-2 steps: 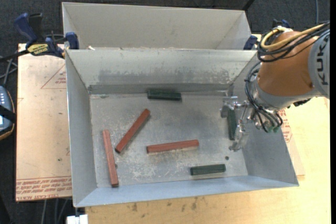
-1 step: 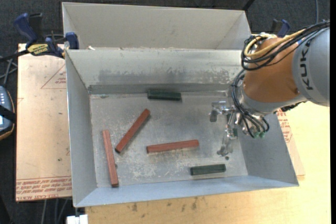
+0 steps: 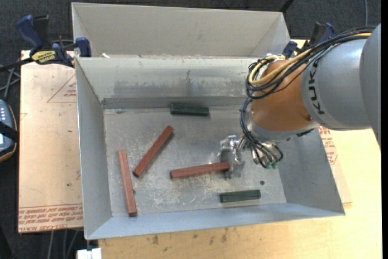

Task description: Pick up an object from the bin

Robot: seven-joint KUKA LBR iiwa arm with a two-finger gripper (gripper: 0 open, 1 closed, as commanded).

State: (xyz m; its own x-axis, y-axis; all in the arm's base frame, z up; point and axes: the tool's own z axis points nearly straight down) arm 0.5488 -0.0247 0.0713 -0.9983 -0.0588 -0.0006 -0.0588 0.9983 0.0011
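Note:
My gripper is low in the right half of the bin, its metal fingers down at the right end of a reddish-brown stick that lies nearly level on the floor. The stick's right tip sits under or between the fingers; I cannot tell which. Just below the gripper, near the front wall, lies a short dark green bar.
A second reddish-brown stick lies slanted at mid-left, and a third lies lengthwise by the left wall. Another dark green bar rests against the back wall. The arm with its orange cover hangs over the bin's right side.

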